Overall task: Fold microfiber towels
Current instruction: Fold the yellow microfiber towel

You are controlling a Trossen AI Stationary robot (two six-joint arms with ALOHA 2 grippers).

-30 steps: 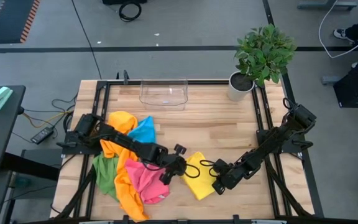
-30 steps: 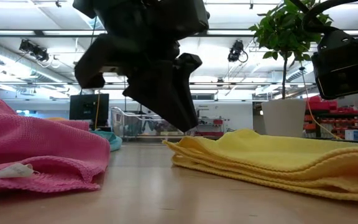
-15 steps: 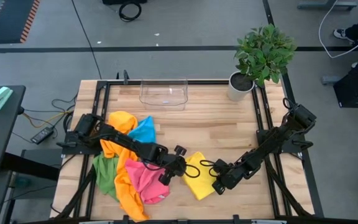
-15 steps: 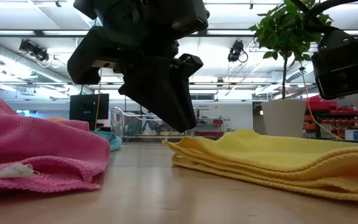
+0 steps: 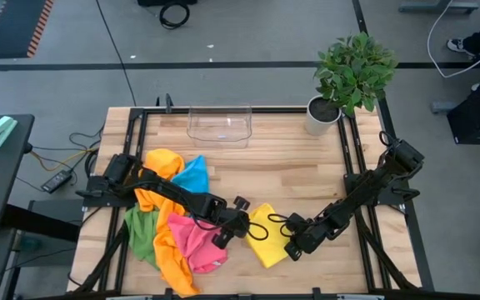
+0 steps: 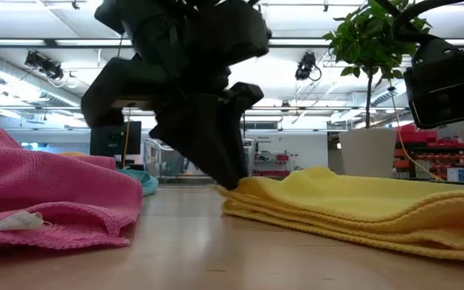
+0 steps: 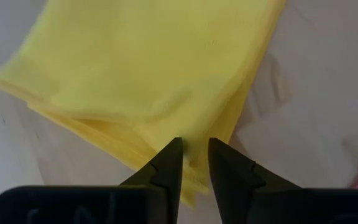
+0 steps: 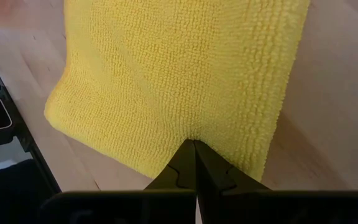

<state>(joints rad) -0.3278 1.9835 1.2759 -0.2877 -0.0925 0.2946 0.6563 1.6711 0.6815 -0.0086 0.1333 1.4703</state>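
Observation:
A folded yellow microfiber towel lies flat on the wooden table, near the front middle. My left gripper has come down at the towel's left edge. Its fingers are open by a narrow gap, with the layered edge between them. My right gripper is shut, with its tip on the towel's right part. More towels, orange, pink, green and blue, lie heaped at the table's left. My left gripper stands with its fingertips at the stacked edge of the yellow towel, slanting down from the table's left. The cloth shows in the gap; I cannot tell whether the fingers pinch it. The towel stays flat on the table. My right gripper presses its shut fingertips down on the towel's top surface, close to its right edge. It slants down from the table's right. The cloth puckers slightly at the tip, and the towel lies flat.
A clear plastic tray stands at the far edge, and a potted plant at the far right corner. Black rails run along both sides of the table. Bare wood lies between the tray and the yellow towel.
My left gripper has dipped down from just above the table, and its fingertips now stand at the yellow towel's left edge. The towel lies as before.

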